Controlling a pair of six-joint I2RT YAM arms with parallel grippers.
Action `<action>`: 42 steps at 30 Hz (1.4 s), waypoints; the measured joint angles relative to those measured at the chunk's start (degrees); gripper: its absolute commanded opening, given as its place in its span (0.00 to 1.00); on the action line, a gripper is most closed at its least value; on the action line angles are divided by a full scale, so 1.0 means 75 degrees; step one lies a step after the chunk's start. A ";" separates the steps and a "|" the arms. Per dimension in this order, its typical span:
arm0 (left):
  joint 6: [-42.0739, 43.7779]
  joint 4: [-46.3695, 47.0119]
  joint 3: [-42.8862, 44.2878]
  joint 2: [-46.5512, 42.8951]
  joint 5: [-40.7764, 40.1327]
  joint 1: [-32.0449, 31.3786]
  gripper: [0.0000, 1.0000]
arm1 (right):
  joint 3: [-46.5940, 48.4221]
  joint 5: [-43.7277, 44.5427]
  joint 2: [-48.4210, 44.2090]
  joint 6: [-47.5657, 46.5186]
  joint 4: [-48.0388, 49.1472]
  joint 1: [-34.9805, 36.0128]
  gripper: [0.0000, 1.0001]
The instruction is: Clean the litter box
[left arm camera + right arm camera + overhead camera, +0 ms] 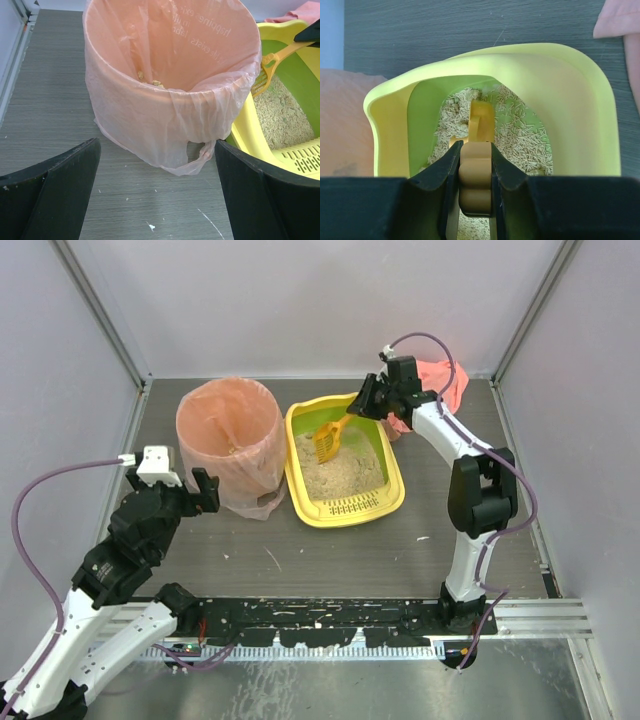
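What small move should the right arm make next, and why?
Probably sweep the scoop through the litter to load it: the right gripper is shut on its handle, its head sits in the litter box, and the lined bin stands beside.

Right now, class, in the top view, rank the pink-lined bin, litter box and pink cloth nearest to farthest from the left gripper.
1. Pink-lined bin, just beyond the left gripper.
2. Litter box, right of the bin.
3. Pink cloth, back right corner.
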 measured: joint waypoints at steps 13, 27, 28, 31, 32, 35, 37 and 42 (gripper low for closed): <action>0.0000 0.0000 0.0000 0.0000 0.0003 0.0000 0.98 | -0.1953 -0.0533 -0.0073 0.1877 0.2736 0.0035 0.01; 0.0003 -0.0003 0.0000 0.0000 0.0006 0.0000 0.98 | -0.4255 -0.0513 -0.1055 0.3515 0.5155 -0.0090 0.01; 0.0003 0.0000 0.0000 0.0000 0.0006 0.0000 0.98 | -0.4354 -0.0513 -0.1119 0.3617 0.5234 -0.0131 0.01; 0.0003 -0.0003 0.0000 0.0000 0.0006 0.0000 0.98 | -0.4540 -0.0493 -0.1285 0.3847 0.5348 -0.0259 0.01; 0.0003 -0.0003 0.0000 0.0000 0.0006 0.0000 0.98 | -0.4578 -0.0463 -0.1332 0.3908 0.5365 -0.0297 0.01; 0.0003 -0.0003 0.0000 0.0000 0.0006 0.0000 0.98 | -0.4715 -0.0408 -0.1510 0.4013 0.5377 -0.0373 0.00; 0.0003 0.0000 0.0000 0.0000 0.0006 0.0000 0.98 | -0.4803 -0.0379 -0.1649 0.4062 0.5383 -0.0428 0.00; 0.0003 -0.0003 0.0000 0.0000 0.0009 0.0000 0.98 | -0.5100 -0.0358 -0.2014 0.4132 0.5531 -0.0606 0.01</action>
